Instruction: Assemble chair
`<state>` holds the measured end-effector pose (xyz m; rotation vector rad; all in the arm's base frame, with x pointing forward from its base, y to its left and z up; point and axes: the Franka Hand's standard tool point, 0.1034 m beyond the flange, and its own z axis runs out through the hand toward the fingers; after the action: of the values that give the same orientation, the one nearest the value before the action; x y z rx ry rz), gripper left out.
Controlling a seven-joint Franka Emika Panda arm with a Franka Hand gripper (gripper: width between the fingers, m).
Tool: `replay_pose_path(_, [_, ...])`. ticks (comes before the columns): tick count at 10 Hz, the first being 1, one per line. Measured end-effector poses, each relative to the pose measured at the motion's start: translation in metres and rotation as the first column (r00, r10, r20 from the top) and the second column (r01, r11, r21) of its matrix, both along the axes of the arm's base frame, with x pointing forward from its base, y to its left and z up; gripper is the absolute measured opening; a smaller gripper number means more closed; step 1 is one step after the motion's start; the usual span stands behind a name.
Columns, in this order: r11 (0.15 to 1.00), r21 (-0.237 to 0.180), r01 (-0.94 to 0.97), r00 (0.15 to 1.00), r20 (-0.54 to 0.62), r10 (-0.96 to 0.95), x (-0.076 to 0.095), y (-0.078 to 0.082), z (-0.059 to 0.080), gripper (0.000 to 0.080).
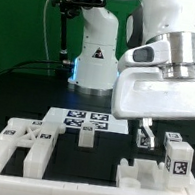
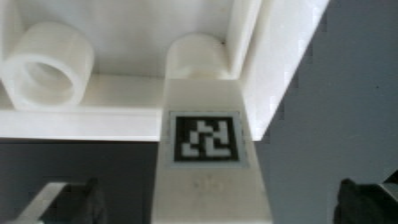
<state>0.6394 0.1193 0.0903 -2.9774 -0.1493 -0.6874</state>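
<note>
- Gripper (image 1: 147, 137) hangs low over bench (image 1: 24, 100), toward exterior view's right, jaws spread wide, nothing held; fingers (image 2: 64, 200) stand clear either side of tagged post.
- Slotted frame (image 1: 142, 178) sits at bench's near edge, probably the base being built on.
- Cross-braced panel (image 1: 23, 141) lies by near edge at exterior view's left, apart, likely staged for later.
- Tagged post (image 2: 201, 140) stands upright against frame, seemingly seated, not yet gripped.
- Marker board (image 1: 82, 122) lies flat mid-bench.
</note>
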Motion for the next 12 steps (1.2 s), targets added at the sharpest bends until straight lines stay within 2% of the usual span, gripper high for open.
replay_pose_path(1, [1.0,0.002,0.005,1.0,0.004,-0.005,0.003,-0.001,-0.003,0.0649])
replay_pose_path(2, [1.0,-0.002,0.004,0.999,-0.034,-0.004,-0.002,-0.002,-0.01,0.0649])
replay_pose_path(3, [1.0,-0.007,-0.001,0.989,-0.149,0.0,-0.004,-0.002,-0.014,0.0649])
replay_pose_path(4, [1.0,-0.007,-0.006,0.975,-0.221,0.005,0.003,0.0,-0.01,0.0649])
replay_pose_path(6, [1.0,-0.013,-0.017,0.935,-0.354,0.011,0.007,-0.009,-0.006,0.0649])
replay_pose_path(7, [1.0,-0.014,-0.022,0.914,-0.405,0.015,0.009,-0.009,-0.004,0.0649])
replay_pose_path(8, [1.0,-0.013,-0.02,0.926,-0.376,0.014,0.013,-0.008,-0.004,0.0562])
replay_pose_path(9, [1.0,-0.011,0.005,0.925,-0.379,-0.009,0.012,-0.008,-0.006,0.0427])
replay_pose_path(10, [1.0,-0.011,0.006,0.925,-0.379,-0.009,0.012,-0.008,-0.006,0.0427])
replay_pose_path(11, [0.999,-0.007,0.049,0.923,-0.383,-0.048,0.012,-0.008,-0.006,0.0285])
replay_pose_path(12, [0.99,0.0,0.138,0.911,-0.392,-0.127,0.011,-0.007,-0.006,0.0286])
